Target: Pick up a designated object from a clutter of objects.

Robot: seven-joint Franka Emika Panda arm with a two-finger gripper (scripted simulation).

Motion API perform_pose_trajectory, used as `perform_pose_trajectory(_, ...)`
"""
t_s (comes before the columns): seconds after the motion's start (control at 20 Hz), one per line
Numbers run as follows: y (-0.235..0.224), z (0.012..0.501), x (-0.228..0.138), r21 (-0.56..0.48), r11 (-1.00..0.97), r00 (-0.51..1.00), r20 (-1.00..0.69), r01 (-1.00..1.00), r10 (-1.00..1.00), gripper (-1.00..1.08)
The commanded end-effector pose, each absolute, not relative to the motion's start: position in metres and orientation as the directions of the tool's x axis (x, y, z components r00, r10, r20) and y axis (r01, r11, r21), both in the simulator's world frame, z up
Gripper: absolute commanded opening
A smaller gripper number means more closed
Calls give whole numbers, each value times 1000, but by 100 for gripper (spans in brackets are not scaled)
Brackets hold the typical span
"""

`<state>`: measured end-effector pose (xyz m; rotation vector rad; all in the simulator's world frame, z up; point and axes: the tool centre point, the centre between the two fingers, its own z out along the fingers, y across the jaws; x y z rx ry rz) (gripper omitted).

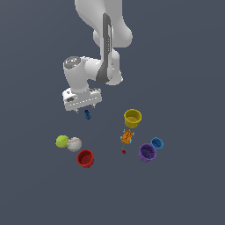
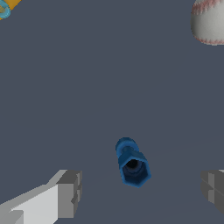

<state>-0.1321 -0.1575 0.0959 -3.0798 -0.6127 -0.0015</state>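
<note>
The gripper is seen in the upper left part of the exterior view, hanging from the white arm that enters from the top of the frame, and its fingers are spread apart with nothing clamped between them. The small dark blue knobby piece is found just beneath the fingertips in that view, apart from the other items. In the wrist view the same dark blue piece is shown lying between the two grey fingers, closer to neither by much and touched by neither; its hexagonal end with a dark hole is turned toward the camera. Lower left in the exterior view, a green ball and a white baseball are placed touching each other, with a red cup just below them. To the exterior view's right, a yellow cup is set above an orange piece, and a tiny red bit is seen below that. Further right, a purple cup and a smaller light-blue cup stand just beside each other. Part of the baseball is caught at one corner of the wrist view and part of the orange piece at another
</note>
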Motion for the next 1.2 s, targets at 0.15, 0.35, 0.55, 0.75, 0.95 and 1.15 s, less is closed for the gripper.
perform_pose_trajectory(0.15, -159, 94, -136, -1, -922, 922, 0, 388, 388, 100)
perform_pose_trajectory(0.35, -159, 90, -136, -1, -922, 922, 0, 388, 388, 100)
perform_pose_trajectory(0.55, -160, 78, -137, 0, -922, 922, -1, 388, 388, 100)
perform_pose_trajectory(0.75, -160, 60, -137, 0, -921, 921, -1, 389, 389, 100)
perform_pose_trajectory(0.95, -160, 48, -137, 0, -921, 921, 0, 390, 390, 100)
perform_pose_trajectory(1.15, -160, 43, -137, 0, -921, 921, 0, 390, 390, 100)
